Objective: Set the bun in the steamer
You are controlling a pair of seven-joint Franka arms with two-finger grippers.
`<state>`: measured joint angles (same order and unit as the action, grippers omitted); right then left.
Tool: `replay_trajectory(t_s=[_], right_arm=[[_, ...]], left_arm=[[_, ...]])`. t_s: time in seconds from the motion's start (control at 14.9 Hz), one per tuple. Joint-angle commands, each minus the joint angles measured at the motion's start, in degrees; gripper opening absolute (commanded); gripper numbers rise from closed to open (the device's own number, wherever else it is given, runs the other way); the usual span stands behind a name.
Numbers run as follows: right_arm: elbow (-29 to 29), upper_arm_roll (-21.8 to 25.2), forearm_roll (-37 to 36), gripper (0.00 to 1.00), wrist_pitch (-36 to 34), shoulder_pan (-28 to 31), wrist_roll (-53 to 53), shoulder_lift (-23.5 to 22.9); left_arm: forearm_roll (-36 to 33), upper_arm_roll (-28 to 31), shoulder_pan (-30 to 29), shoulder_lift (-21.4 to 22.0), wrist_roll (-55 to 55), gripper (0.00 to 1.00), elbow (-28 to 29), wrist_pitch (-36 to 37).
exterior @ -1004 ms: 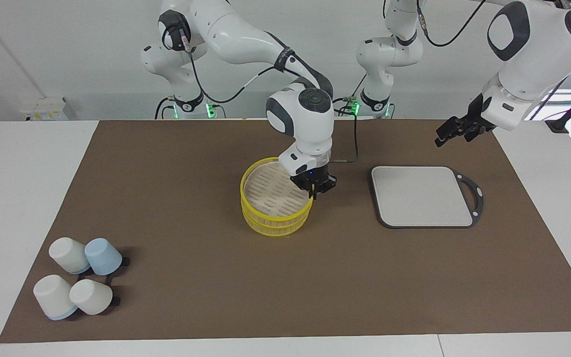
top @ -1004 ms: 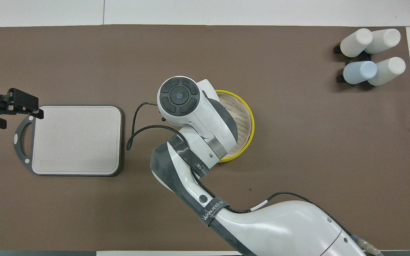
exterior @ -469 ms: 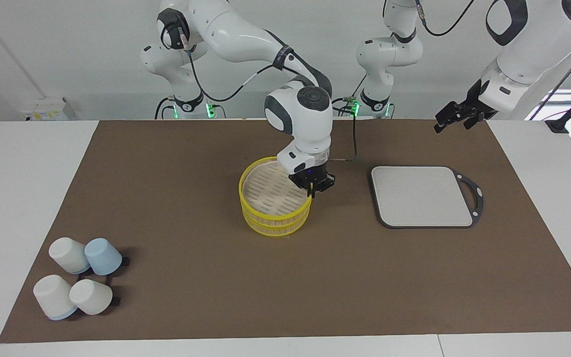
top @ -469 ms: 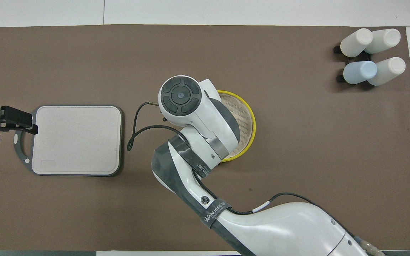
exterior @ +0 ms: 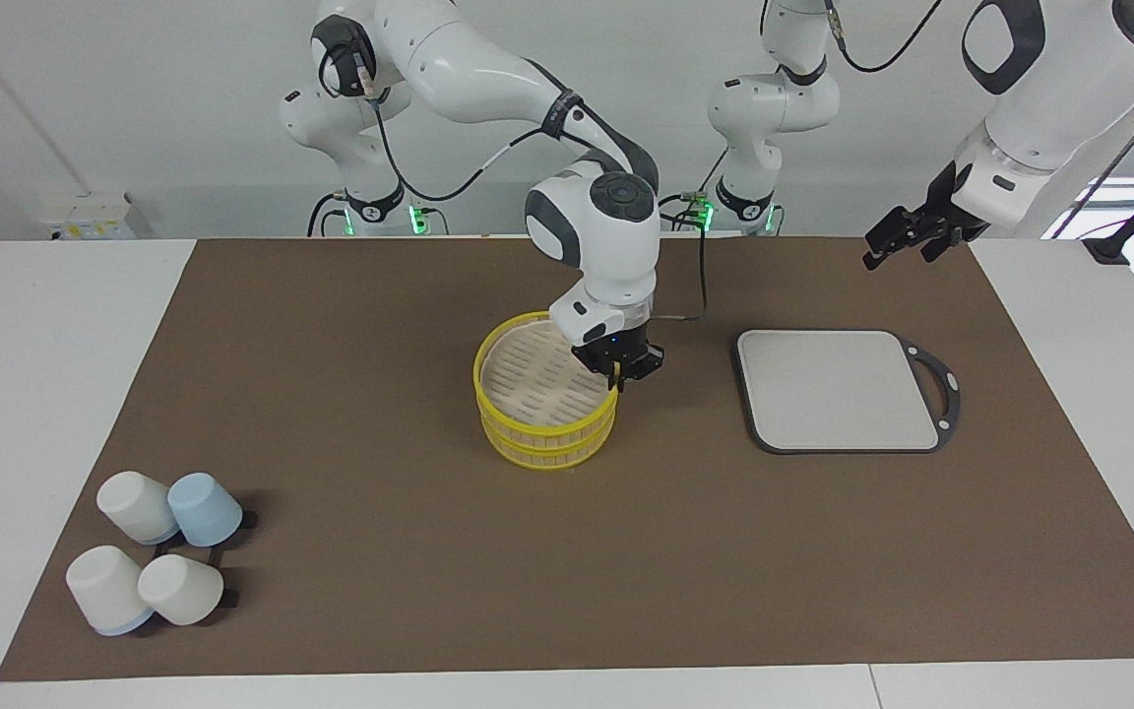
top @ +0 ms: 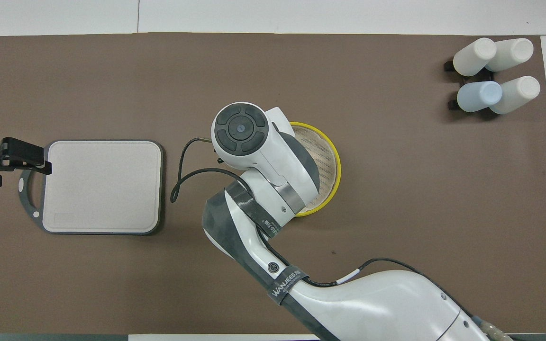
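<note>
On my screen, the brown mat (exterior: 380, 551) carries the grey board (exterior: 838, 389) and the steamer (exterior: 545, 406); my right gripper (exterior: 616, 379) pinches its yellow rim beside the board, while the left gripper (exterior: 897, 241) hangs spread apart. I cannot find the bun.

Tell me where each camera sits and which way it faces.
Facing view: high across the table, looking at both arm bases; right end effector at the round yellow-rimmed slatted steamer, left end effector raised.
Overhead view: above the robots, looking steeply down; right arm covers the steamer.
Shared: steamer, grey square board, upturned cups.
</note>
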<state>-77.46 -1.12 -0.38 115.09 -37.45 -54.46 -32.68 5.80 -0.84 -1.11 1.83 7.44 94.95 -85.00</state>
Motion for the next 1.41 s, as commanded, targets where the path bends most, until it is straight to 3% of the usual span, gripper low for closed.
replay_trajectory(t_s=[0.0,0.13,0.27,0.6,0.8,1.07,1.34], right_arm=[[-2.0,-0.4,0.7,1.0,-0.1,0.0,0.2,2.1],[-0.9,-0.2,0.9,1.0,-0.3,1.0,0.3,3.0],[-0.5,-0.4,0.7,1.0,-2.2,5.7,2.9,6.0],[-0.6,0.0,1.1,1.0,-14.4,16.2,32.8,13.9],[-0.6,0.0,1.0,1.0,-19.5,22.3,44.3,17.2],[-0.9,0.1,1.0,1.0,-23.5,28.6,49.4,20.4],[-2.0,0.1,0.8,1.0,-27.5,34.5,55.4,22.7]], left_arm=[[-0.9,0.0,0.4,1.0,0.6,1.0,1.5,-1.8],[-0.9,-0.1,0.4,1.0,0.6,1.0,1.6,-2.0],[-0.9,-0.1,0.4,1.0,0.2,1.0,1.6,-1.9],[-0.9,-0.2,0.4,0.8,-0.3,1.0,0.9,-2.1],[-0.9,-0.4,0.4,0.8,-0.1,1.0,1.2,-2.1],[-1.0,-0.4,0.4,0.8,-0.2,1.0,1.2,-3.1],[-5.9,-1.4,0.5,0.8,-2.1,1.0,1.1,-3.0]])
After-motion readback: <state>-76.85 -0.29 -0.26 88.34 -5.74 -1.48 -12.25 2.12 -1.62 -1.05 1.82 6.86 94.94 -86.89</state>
